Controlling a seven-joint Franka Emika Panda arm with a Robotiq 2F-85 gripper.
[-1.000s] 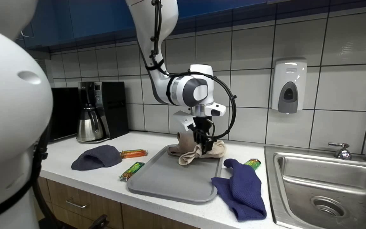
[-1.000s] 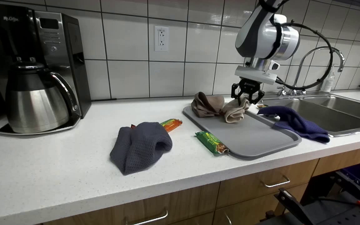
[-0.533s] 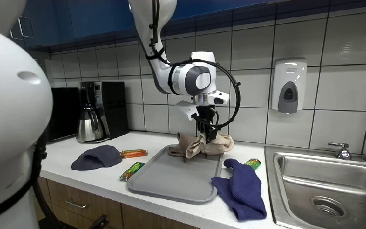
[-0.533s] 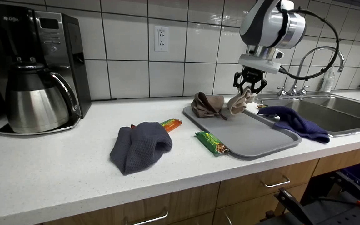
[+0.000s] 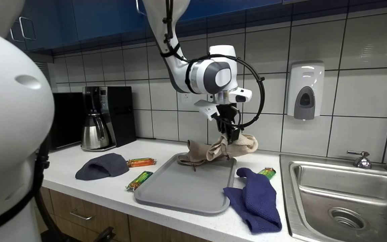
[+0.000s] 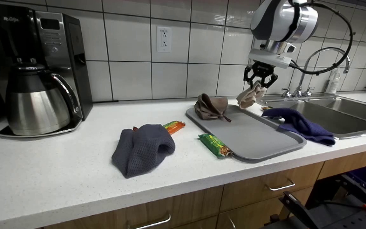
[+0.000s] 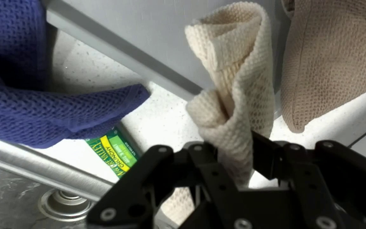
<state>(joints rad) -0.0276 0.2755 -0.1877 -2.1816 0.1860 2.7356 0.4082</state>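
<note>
My gripper (image 5: pixel 232 138) is shut on a cream waffle-weave cloth (image 5: pixel 246 144) and holds it bunched above the back end of the grey tray (image 5: pixel 183 190). In an exterior view the gripper (image 6: pixel 260 84) has the cloth (image 6: pixel 249 96) hanging below its fingertips. In the wrist view the cloth (image 7: pixel 260 92) is pinched between the two fingers (image 7: pixel 235 156), with a folded end sticking out. A brown cloth (image 6: pixel 211 107) lies crumpled on the tray's back corner, beside the held cloth; it also shows in the wrist view (image 7: pixel 332 60).
A purple-blue cloth (image 5: pixel 255 200) lies between tray and sink (image 5: pixel 344 195), partly over a green bar (image 7: pixel 113 151). Another green bar (image 6: pixel 215 144) touches the tray. A dark grey cloth (image 6: pixel 143 149) lies by an orange bar (image 6: pixel 174 127). A coffee maker (image 6: pixel 37 73) stands behind; tiled wall backs the counter.
My gripper has risen from the tray with the cream cloth in it and moved a little toward the sink side. The brown cloth and the tray stay in place.
</note>
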